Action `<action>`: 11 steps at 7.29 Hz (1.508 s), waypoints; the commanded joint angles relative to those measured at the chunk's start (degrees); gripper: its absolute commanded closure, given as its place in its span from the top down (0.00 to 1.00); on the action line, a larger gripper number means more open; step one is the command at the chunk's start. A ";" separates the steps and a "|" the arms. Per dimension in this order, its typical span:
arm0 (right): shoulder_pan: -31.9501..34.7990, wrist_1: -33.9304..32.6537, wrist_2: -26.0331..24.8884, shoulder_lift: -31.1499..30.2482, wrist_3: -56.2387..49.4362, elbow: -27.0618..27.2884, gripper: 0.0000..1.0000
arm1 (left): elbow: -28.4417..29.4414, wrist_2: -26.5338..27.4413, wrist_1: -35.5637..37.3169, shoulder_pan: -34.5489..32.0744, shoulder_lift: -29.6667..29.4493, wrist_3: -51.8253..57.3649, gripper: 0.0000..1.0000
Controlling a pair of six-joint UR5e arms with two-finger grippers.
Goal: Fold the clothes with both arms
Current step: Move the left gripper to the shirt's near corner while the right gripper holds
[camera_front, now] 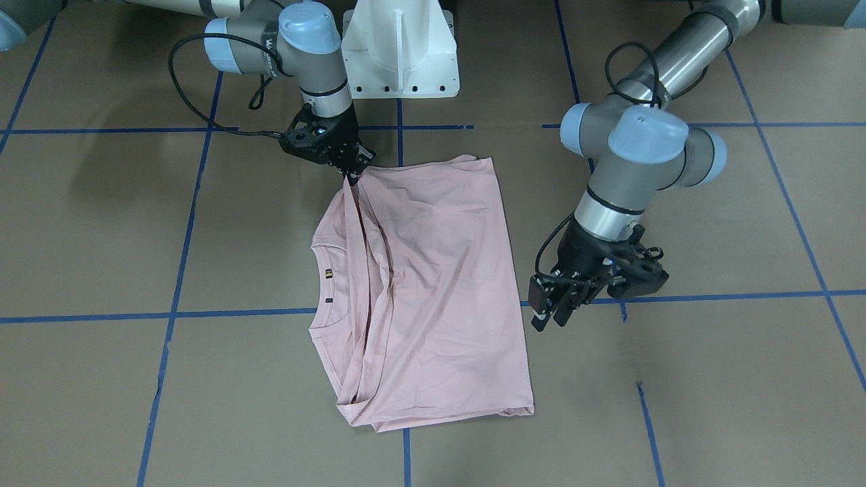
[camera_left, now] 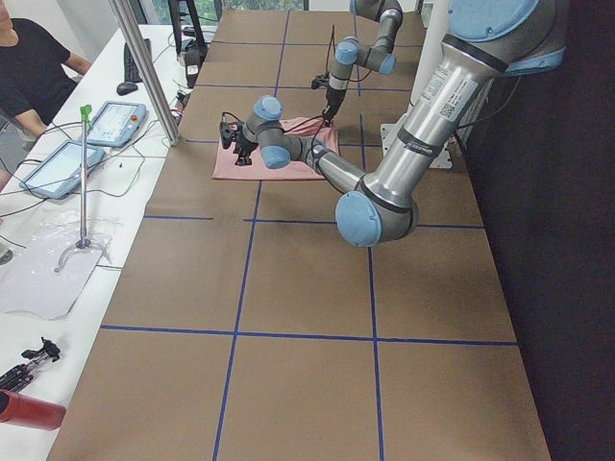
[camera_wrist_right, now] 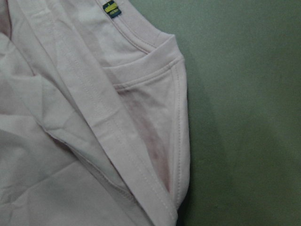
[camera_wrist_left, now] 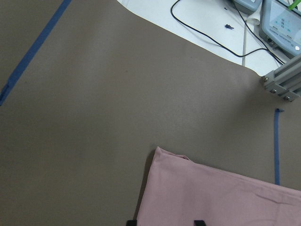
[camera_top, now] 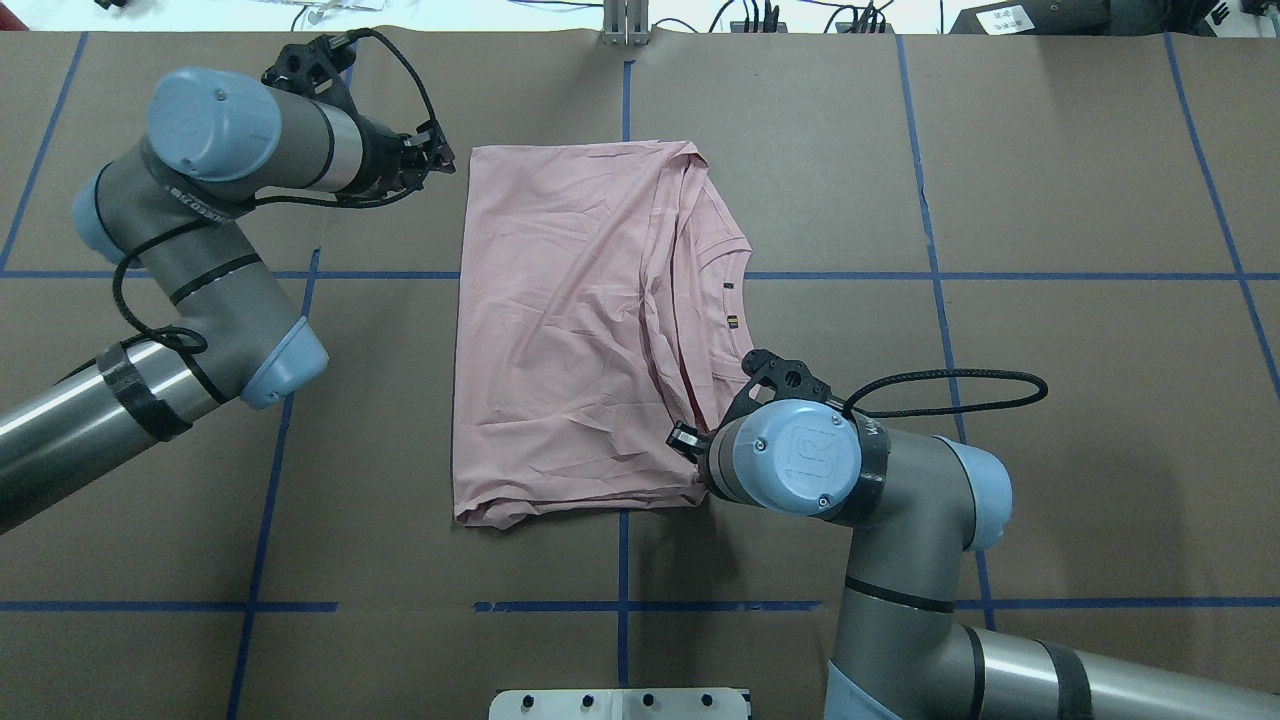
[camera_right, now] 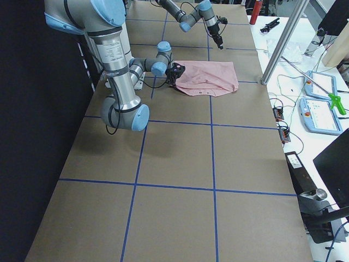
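Note:
The pale pink T-shirt (camera_front: pixel 433 270) (camera_top: pixel 570 330) lies folded lengthwise on the brown table, its ribbed collar (camera_front: pixel 325 284) (camera_top: pixel 735 300) toward the robot's right. My right gripper (camera_front: pixel 350 169) sits at the shirt's near corner, where a ridge of fabric rises to its tip, and looks shut on it. The wrist hides that gripper from overhead. Its wrist view shows the collar, a folded sleeve edge (camera_wrist_right: pixel 178 141) and the neck label (camera_wrist_right: pixel 110 8), but no fingers. My left gripper (camera_front: pixel 549 316) (camera_top: pixel 440 160) hovers open beside the shirt's far corner (camera_wrist_left: pixel 162 155), holding nothing.
The white pedestal base (camera_front: pixel 399 54) (camera_top: pixel 620 705) stands at the robot's edge. Blue tape lines (camera_top: pixel 620 520) grid the table. A side bench holds control pendants (camera_left: pixel 115 120) (camera_right: pixel 322 112) and cables, beside a metal post (camera_left: pixel 144 67); a person (camera_left: pixel 29 67) sits there.

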 commanded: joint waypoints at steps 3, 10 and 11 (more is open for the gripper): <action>-2.36 -0.14 -0.19 -5.35 0.07 6.66 0.00 | -25.32 3.13 7.85 12.94 16.06 -14.91 0.53; -2.19 -0.14 -0.02 -5.44 0.07 7.18 0.00 | -26.53 11.69 22.35 32.59 13.66 -28.75 0.54; -2.27 -0.05 -0.01 -6.14 0.07 7.27 0.00 | -26.53 11.69 22.35 32.67 14.01 -28.66 0.53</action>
